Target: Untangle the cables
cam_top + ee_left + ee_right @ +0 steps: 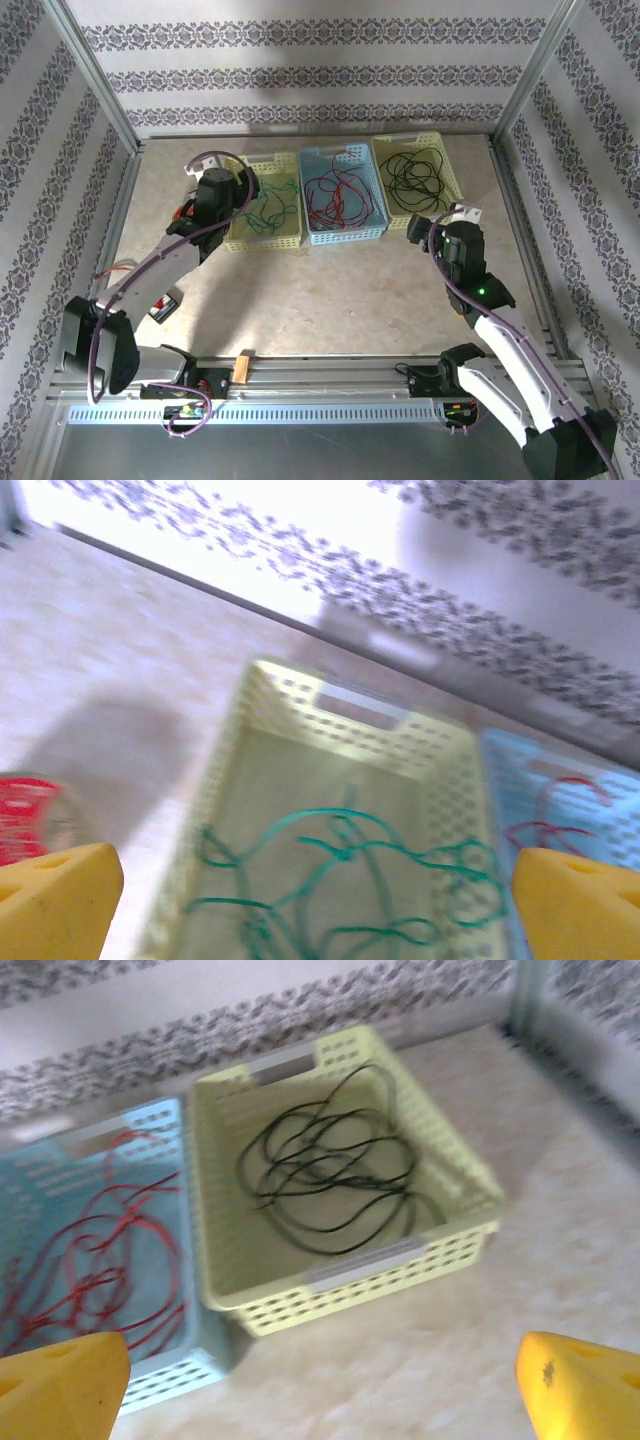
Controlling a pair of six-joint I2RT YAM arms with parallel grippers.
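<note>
Robot lab test cell: alu frame (95, 78), wallpaper-print panels (300, 75), marble-look table (330, 290).

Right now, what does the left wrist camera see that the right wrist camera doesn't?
Left wrist view, not the right: the green cable lying loose in the left-hand yellow basket.
Right wrist view, not the left: the black cable looped in the right-hand yellow basket.
Both: the blue basket holding the red cable, the beige table and the patterned wall. Each also shows its own yellow fingertips, with the left gripper and the right gripper wide open and holding nothing.
</note>
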